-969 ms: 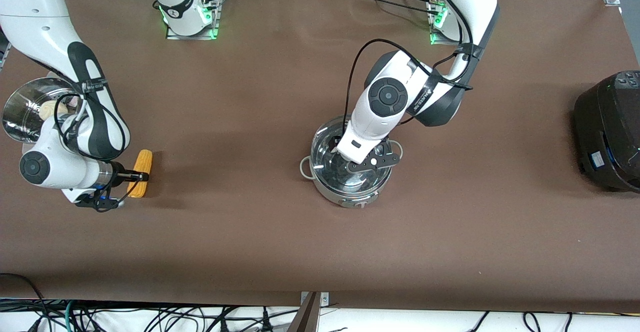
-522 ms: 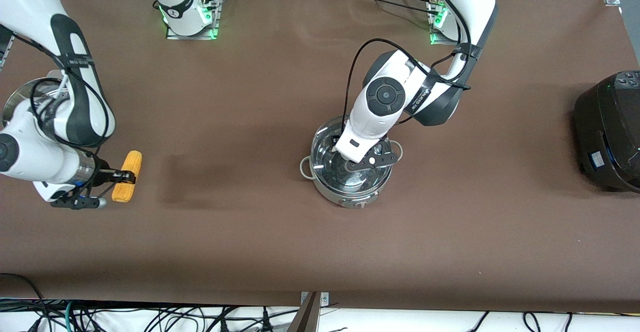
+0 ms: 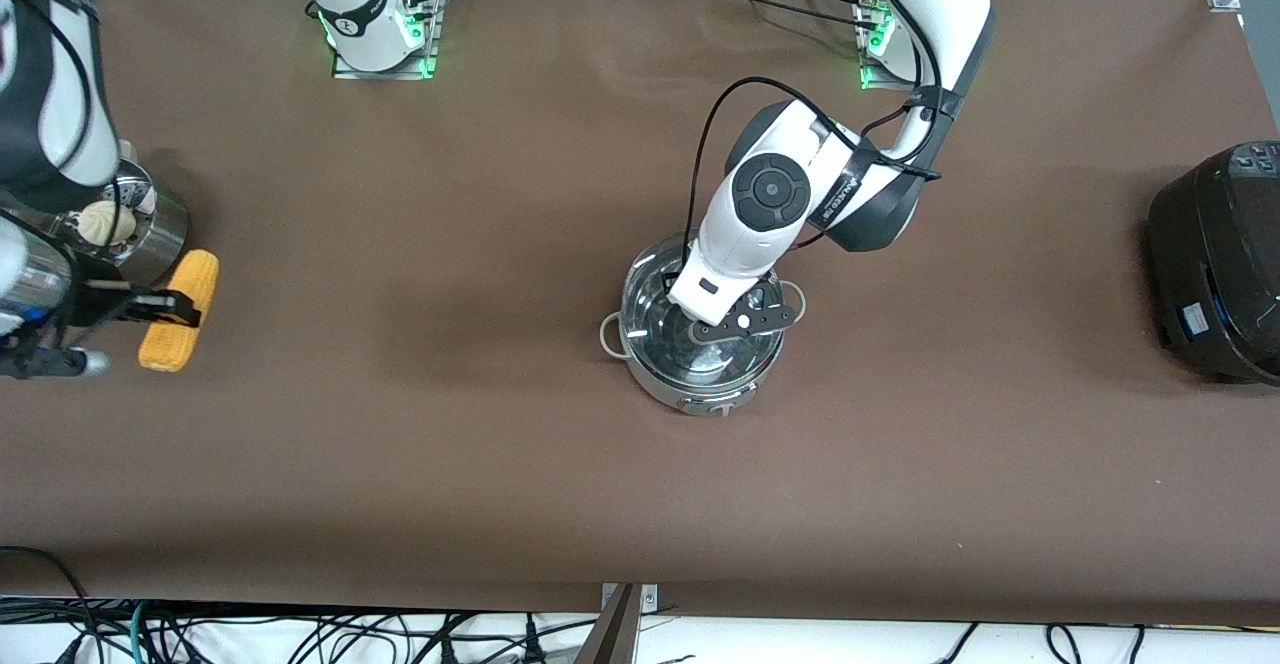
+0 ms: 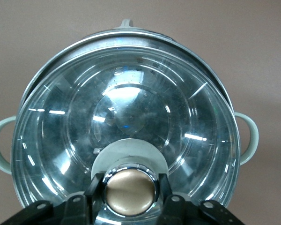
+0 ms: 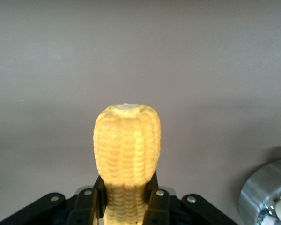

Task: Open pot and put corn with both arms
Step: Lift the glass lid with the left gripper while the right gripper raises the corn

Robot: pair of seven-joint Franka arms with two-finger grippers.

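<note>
The shiny steel pot (image 3: pixel 690 392) stands mid-table with its glass lid (image 3: pixel 655 294) over it. My left gripper (image 3: pixel 703 332) is over the pot, shut on the lid's tan-topped knob (image 4: pixel 129 191), with a finger (image 4: pixel 94 197) on each side of it. The pot's rim (image 4: pixel 131 33) and loop handle (image 4: pixel 250 136) show around the lid; I cannot tell whether the lid rests on the rim. My right gripper (image 3: pixel 183 306) is shut on the yellow corn (image 3: pixel 178 311) and holds it in the air over the table beside the steamer basket. The corn (image 5: pixel 126 145) sticks out past the fingers (image 5: pixel 155 197).
A perforated steel steamer basket (image 3: pixel 160 234) with a pale bun (image 3: pixel 105 221) stands at the right arm's end of the table, partly under that arm; it also shows in the right wrist view (image 5: pixel 264 192). A black rounded cooker (image 3: pixel 1220 264) stands at the left arm's end.
My right gripper has lifted the corn off the table and carried it up, toward the right arm's end. The left arm and the lid have barely moved.
</note>
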